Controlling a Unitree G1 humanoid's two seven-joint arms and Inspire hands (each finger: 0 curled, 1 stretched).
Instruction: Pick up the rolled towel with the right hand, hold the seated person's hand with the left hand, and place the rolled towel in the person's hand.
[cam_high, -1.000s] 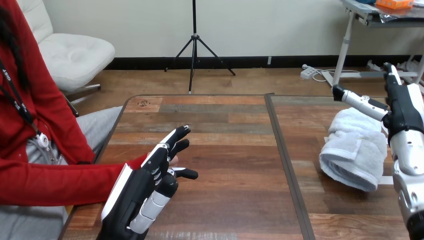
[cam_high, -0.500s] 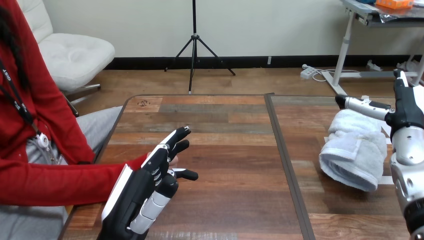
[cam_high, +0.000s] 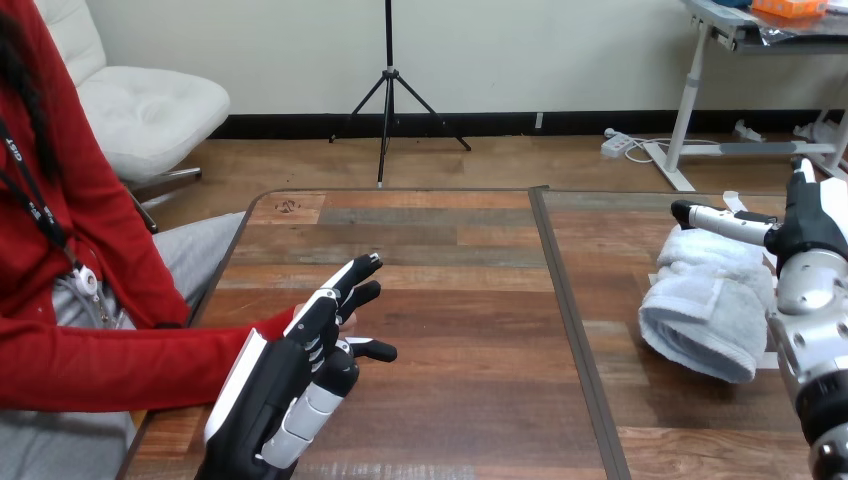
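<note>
Across the foreground runs the desk, planked in mixed brown wood grain, flat and matte, split by a dark seam into two panels. At its left edge the person's red sleeve reaches in, soft knit cloth ending just behind the robot's left hand.

On the right panel lies the rolled towel, a fat white terry cylinder, plush and loosely wound, with one flap folded across it and its open end turned toward the desk's near edge. It rests fully on the wood, not lifted.

The right hand, hard black plastic with white shells, stands at the towel's far right with one straight digit laid over the roll's top. It is spread, not closed on the cloth.

The left hand is raised near the left edge, its fingers nearly straight and thumb out to the side. The person's hand is all but hidden behind it, so I cannot tell whether they touch.

The step in hand looks like the pickup. The next move likely calls for a broad wrap around the roll's middle, firm enough that the soft layers do not unroll or sag.
</note>
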